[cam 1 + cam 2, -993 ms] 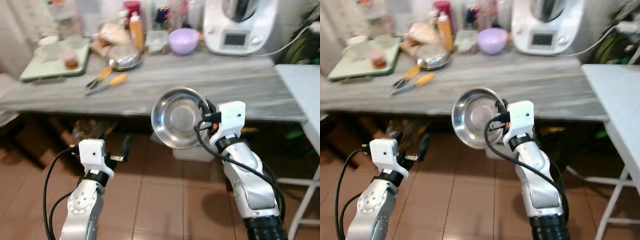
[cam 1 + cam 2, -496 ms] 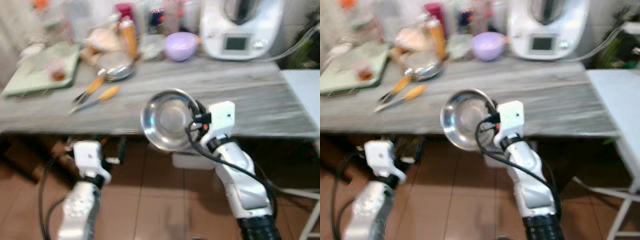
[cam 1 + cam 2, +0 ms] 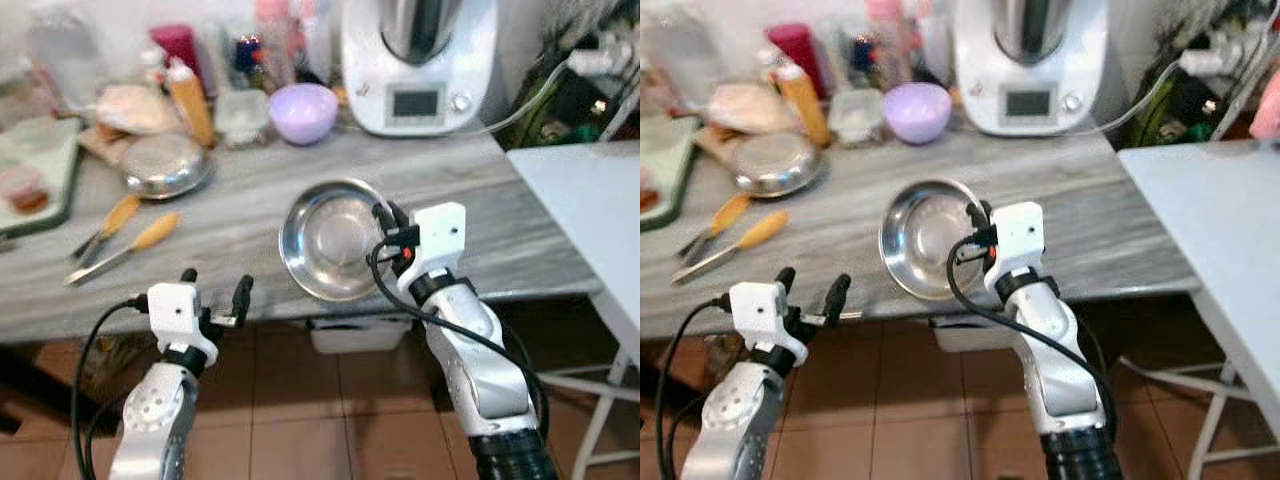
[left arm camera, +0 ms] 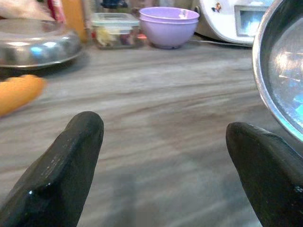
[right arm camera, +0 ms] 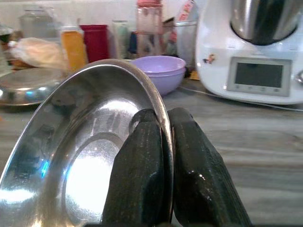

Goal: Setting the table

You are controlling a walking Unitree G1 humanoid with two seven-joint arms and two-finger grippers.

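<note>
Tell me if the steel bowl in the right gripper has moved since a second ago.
Yes. The steel bowl now hangs over the counter, not off its front edge.

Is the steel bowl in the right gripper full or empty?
Empty. The steel bowl shows only its bare shiny inside in the head and right wrist views. The right gripper pinches its rim, holding it tilted above the grey counter.

Glossy steel bowl (image 3: 335, 240); matt grey wood-grain counter (image 3: 520, 230).
</note>
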